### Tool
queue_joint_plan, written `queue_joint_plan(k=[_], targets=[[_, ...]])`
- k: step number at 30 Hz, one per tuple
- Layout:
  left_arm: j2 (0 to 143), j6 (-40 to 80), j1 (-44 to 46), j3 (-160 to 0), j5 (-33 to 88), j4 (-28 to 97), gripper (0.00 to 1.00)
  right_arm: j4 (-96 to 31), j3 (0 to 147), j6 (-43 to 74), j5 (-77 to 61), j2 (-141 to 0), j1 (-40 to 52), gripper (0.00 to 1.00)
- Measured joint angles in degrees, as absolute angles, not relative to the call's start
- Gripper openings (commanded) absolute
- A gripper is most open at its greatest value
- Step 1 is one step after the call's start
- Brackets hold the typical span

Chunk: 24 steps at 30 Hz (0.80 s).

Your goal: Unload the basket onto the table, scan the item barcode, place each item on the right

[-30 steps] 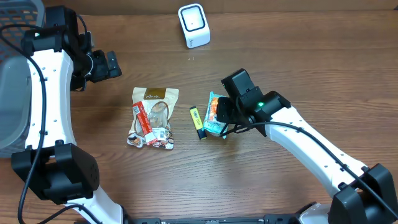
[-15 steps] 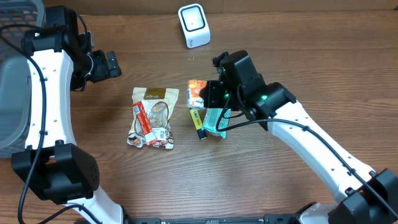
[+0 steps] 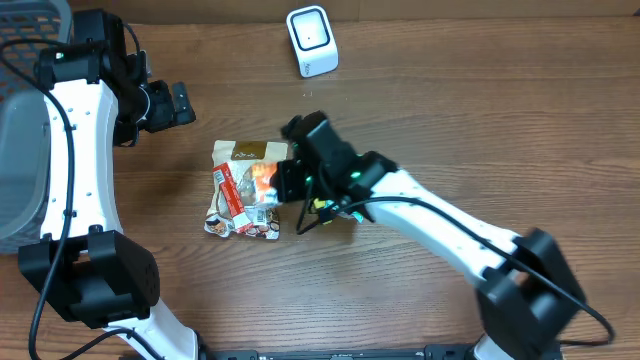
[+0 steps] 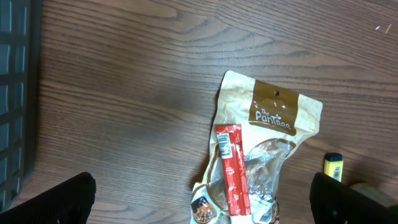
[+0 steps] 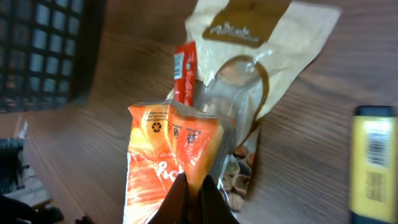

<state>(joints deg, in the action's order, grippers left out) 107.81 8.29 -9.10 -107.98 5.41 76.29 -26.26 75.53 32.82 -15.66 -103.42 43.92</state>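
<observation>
Right now my right gripper (image 5: 189, 186) is clenched on the bottom edge of the orange snack packet (image 5: 168, 155). That packet is the thing I mean to lay down. It stands away from my fingertips, its long axis roughly in line with my fingers and leaning a little to one side. The face turned to my wrist camera shows print and small round marks, but I cannot make out a barcode there.

Just past the packet, lower down on the table, lies the brown pouch (image 5: 249, 56) with a red stick pack (image 5: 183, 68) across it. I am holding the packet over that pile, not resting it there as far as I can judge. Off to one side lies a yellow tube (image 5: 372, 158), flat, its own barcode up.

Farther off, the white scanner (image 3: 312, 40) stands near the far edge of the table, beyond my jaws and slightly to the right of them in the overhead view, well apart from the packet. I judge the coming move to be letting go of the packet onto the pile.

My left gripper (image 3: 178, 103) hangs released and empty beside the dark basket (image 3: 25, 30), so the job stays with my right arm.
</observation>
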Motion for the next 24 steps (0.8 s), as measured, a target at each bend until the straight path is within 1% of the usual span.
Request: queue_joint_plan(k=[7,24], targets=[[107.81,8.29,-9.1,-107.98,5.41,76.29,1.0,-23.31,75.53,33.06,-15.4,-107.02,46.39,0.04],[107.81,8.29,-9.1,-107.98,5.41,76.29,0.99,-20.08,72.82,35.51,-5.48,-107.2,49.28,0.05]])
